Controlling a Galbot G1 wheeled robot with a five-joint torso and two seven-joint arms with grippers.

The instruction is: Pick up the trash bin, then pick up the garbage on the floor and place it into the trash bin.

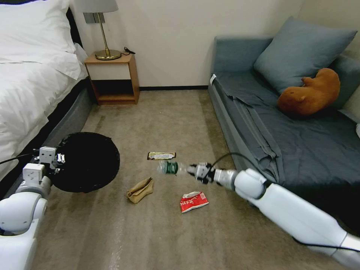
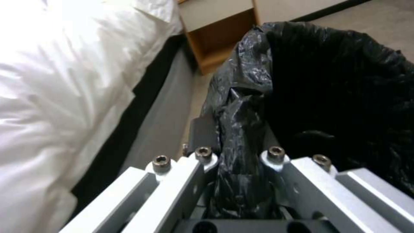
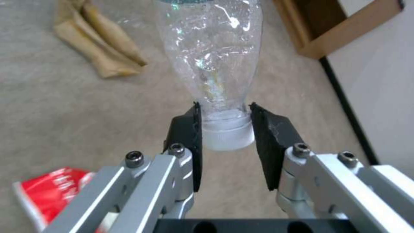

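one clear green-labelled bottle (image 1: 170, 167) clamped in right end effector (image 1: 190, 169), left (image 1: 60, 159) gripping black-bagged bin (image 1: 88, 161).

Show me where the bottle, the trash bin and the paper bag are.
bottle (image 3: 211, 58): right wrist view, on its clear body.
trash bin (image 1: 88, 161): head view, on the black liner inside.
paper bag (image 1: 140, 190): head view, on its crumpled middle.

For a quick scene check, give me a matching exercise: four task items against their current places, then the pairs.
Things:
1. clear bottle
2. trash bin
3. tan paper bag
4. red-and-white wrapper

Places:
A. gripped at its rim by the left end effector
B. on the carpet below the right arm
C. held at its cap by the right end effector
D. on the carpet nearest the bin

Pairs: 1-C, 2-A, 3-D, 4-B
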